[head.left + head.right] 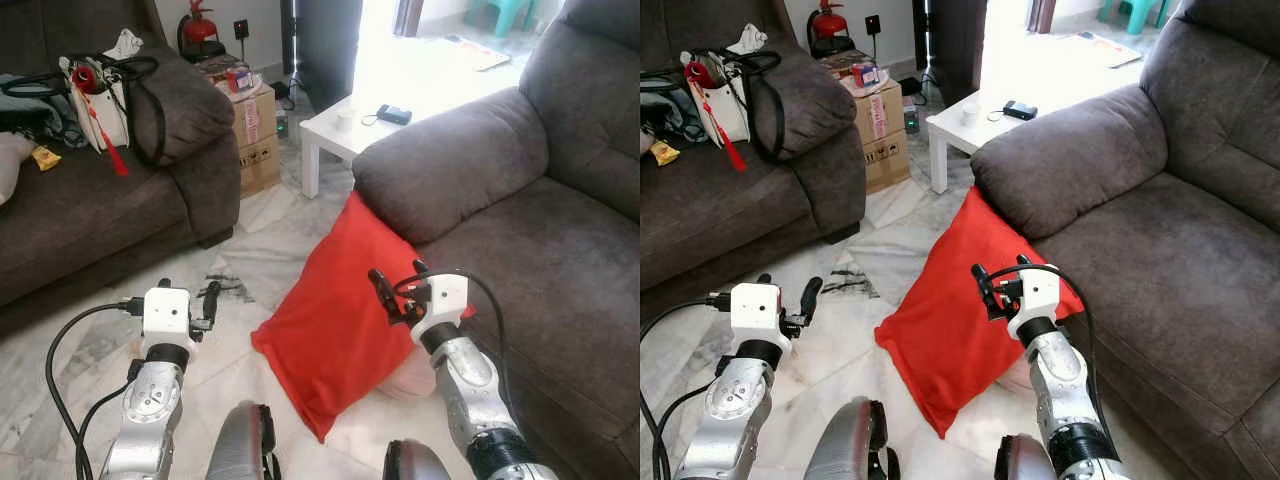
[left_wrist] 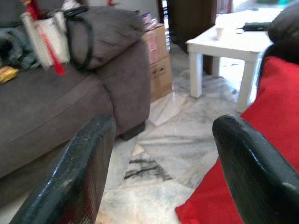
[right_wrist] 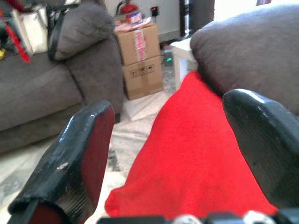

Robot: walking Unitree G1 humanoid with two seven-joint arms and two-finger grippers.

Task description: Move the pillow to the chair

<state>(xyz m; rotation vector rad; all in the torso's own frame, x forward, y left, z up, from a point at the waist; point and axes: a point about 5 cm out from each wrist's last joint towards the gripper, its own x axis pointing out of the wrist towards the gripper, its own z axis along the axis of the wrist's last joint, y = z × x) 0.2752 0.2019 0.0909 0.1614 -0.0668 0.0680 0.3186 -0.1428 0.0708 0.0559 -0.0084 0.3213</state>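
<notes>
A red pillow (image 1: 330, 320) stands on its edge on the marble floor, leaning against the front of the grey armchair (image 1: 540, 270) on my right. My right gripper (image 1: 398, 275) is open just above the pillow's right side, close to the chair's seat edge. In the right wrist view the pillow (image 3: 187, 163) lies between and beyond the spread fingers (image 3: 79, 154). My left gripper (image 1: 188, 290) is open over the bare floor, a hand's width left of the pillow. The left wrist view has the pillow's edge (image 2: 243, 168) past its right finger (image 2: 252, 163).
A grey sofa (image 1: 90, 210) with bags (image 1: 100, 90) on it stands to the left. Cardboard boxes (image 1: 255, 130) and a white side table (image 1: 335, 130) are behind the pillow. A pale pink thing (image 1: 405, 382) lies under the pillow's near corner.
</notes>
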